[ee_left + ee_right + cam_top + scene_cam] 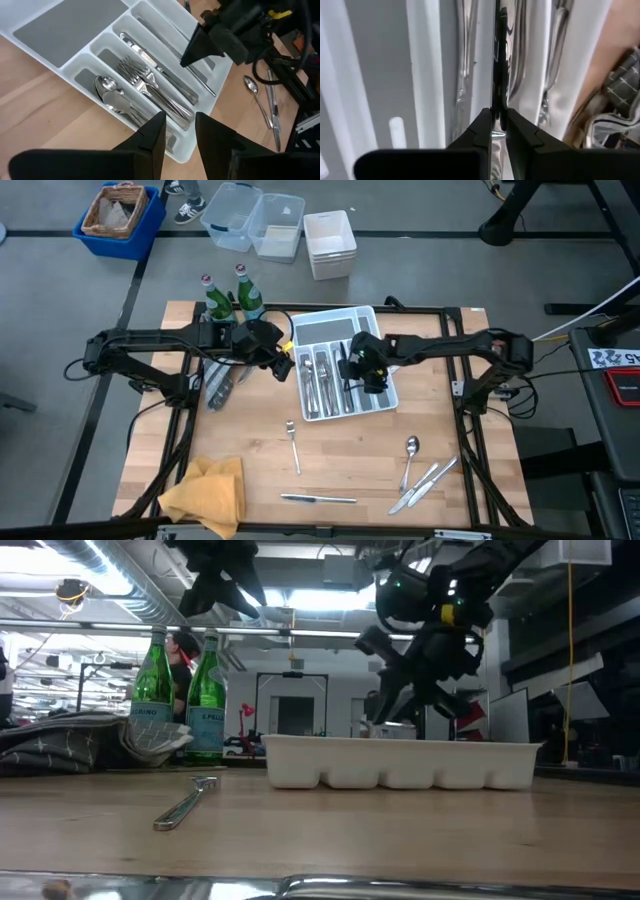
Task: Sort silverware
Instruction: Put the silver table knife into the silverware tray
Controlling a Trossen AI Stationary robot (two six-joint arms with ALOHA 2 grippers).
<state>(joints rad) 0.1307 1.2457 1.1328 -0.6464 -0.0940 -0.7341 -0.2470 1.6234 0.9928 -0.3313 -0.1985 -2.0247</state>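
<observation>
Clamped on a knife [499, 60], the right gripper [362, 370] hangs over the white tray [385, 402] at the table's [340, 470] far edge; left gripper [283, 363], fingers apart, hovers beside it; loose silverware [420, 475] lies near the front edge.

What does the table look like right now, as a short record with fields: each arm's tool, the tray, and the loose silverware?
left tool: open, empty, above the tray's left edge
right tool: shut on knife, held over the tray
tray: white, compartments holding spoons, forks and knives
loose silverware: fork, table knife, spoon, and two more pieces on the wood near the front edge
other: green bottles, yellow cloth
</observation>
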